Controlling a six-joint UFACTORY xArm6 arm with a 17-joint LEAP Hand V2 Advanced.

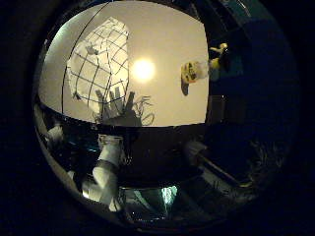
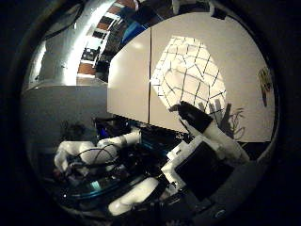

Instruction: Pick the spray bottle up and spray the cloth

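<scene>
A white cloth (image 2: 188, 75) with a dark grid pattern lies crumpled on the white table (image 2: 127, 80). A small spray bottle (image 1: 197, 71) with a yellow label and a pale nozzle lies on the same table near its edge, well apart from the cloth. My hand (image 2: 207, 141) hovers high above the table's near edge, touching neither thing. Its fingers (image 1: 109, 160) look straight and spread and hold nothing. Their shadow falls on the table beside the cloth.
A bright lamp reflection (image 1: 142, 69) sits on the table between cloth and bottle. A seam (image 2: 150, 70) divides the tabletop. Past the table edge are the white robot arm (image 2: 94, 150) and dark clutter on the floor.
</scene>
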